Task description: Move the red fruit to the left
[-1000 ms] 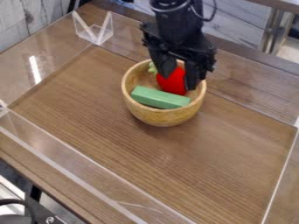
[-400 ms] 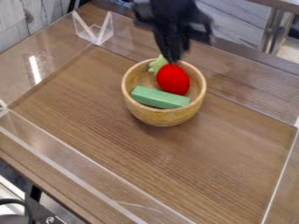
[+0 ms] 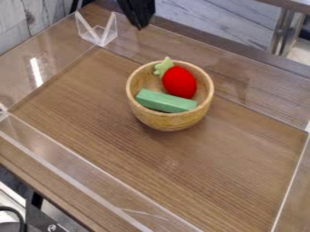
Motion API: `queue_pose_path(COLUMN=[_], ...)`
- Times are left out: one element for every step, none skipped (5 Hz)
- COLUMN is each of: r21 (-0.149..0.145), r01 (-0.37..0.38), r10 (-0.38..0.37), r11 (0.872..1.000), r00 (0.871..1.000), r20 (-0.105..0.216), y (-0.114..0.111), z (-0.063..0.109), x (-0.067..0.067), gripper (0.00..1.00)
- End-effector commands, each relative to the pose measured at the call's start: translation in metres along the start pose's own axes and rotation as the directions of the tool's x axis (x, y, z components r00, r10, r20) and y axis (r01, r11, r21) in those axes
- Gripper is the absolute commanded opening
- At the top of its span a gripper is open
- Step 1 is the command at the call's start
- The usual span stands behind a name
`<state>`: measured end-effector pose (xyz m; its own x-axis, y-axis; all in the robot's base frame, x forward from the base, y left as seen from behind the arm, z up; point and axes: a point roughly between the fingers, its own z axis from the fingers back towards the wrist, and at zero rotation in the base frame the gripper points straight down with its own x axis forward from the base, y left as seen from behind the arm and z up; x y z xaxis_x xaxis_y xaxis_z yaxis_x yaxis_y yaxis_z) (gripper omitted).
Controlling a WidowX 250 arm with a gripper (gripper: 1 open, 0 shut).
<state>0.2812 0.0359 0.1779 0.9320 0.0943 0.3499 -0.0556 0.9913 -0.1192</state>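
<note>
While the tool [image 3: 134, 13], shut and holding nothing, hangs at the upper edge of view, the red fruit [image 3: 179, 81] lies well below and right of it in the bowl [image 3: 151, 115], beside the green block [image 3: 165, 100].

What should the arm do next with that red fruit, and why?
Probably go back down to the red fruit and grip it properly. It lies in the bowl beside the green block, while the gripper is up at the top edge, shut and empty.
</note>
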Motion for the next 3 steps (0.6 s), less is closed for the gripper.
queue_pose_path(r21=[-0.033,-0.058,-0.070], r01=[0.079,0.109,0.124], r10=[-0.078,-0.110,-0.126], r11=[0.996,0.992,0.990], r00=[0.997,0.994,0.992], r20=[0.012,-0.009,-0.016], y=[-0.017,-0.045,-0.060], z=[-0.002,-0.005,-0.008], x=[-0.005,-0.013,-0.014], gripper=[1.00,0.00,0.00])
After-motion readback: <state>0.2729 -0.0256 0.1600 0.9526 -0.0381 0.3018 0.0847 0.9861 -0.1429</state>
